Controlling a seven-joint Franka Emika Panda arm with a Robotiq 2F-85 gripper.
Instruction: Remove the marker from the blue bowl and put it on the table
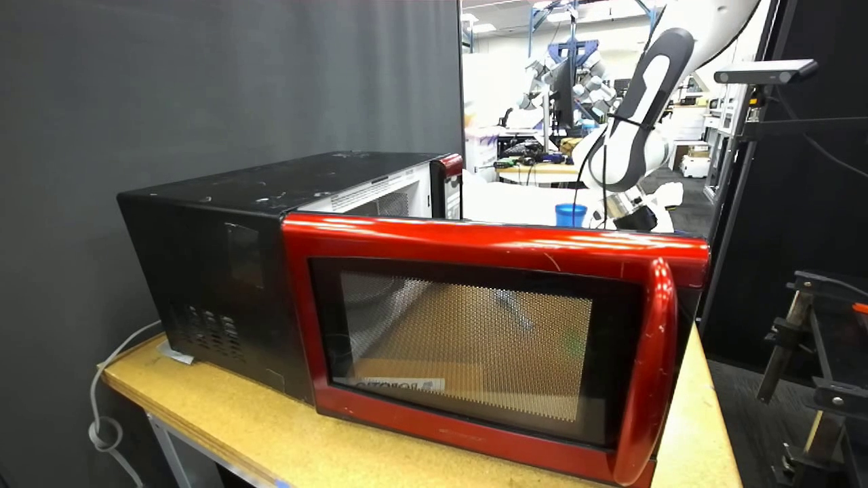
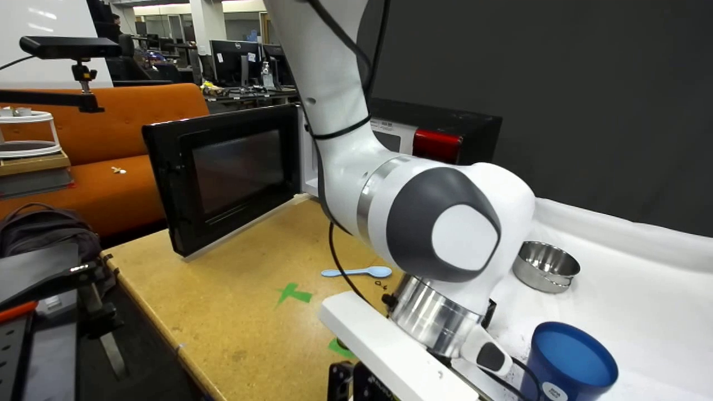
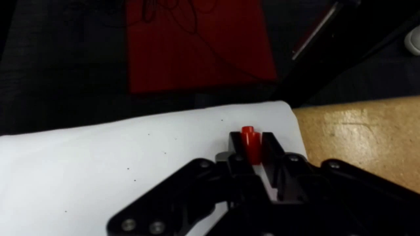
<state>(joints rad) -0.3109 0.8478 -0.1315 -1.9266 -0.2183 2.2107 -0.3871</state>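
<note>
Item 1. Marker (image 3: 252, 148), red where it shows. Located between the pads (image 3: 270, 144) of the pincer (image 3: 252, 137), over the white bench (image 3: 98, 170), near that bench's rounded corner, which lies at one o'clock from the marker in the wrist view; the tan bench (image 3: 354, 137) lies at three o'clock. Whether the marker touches the white bench I cannot tell.

Handling notes. Likely light, stiff and hard to break; smooth, so apt to slip under a slack pinch; round, so apt to roll once loose. Best taken, I judge, squarely around mid-length. A red end with a narrow nub shows at the tip of the hold, toward twelve o'clock; the remainder is hidden, so I cannot say how near the middle the hold falls.

Item 2. Pincer. Pinching the marker from nine and three o'clock. Both exterior views lose sight of that pinch.

Item 3. Blue bowl (image 2: 571, 359), deep as a cup, on the white bench at four o'clock in an exterior view. The marker is out of it, I judge; laying it down gently and parting the pincer remain. A careless drop could roll it over the nearby edge.

Sundries. Metal bowl (image 2: 543, 270), on the white bench, half past eleven from the blue bowl. Spoon (image 2: 365, 271), pale blue, on the tan bench, ten o'clock from the blue bowl.
</note>
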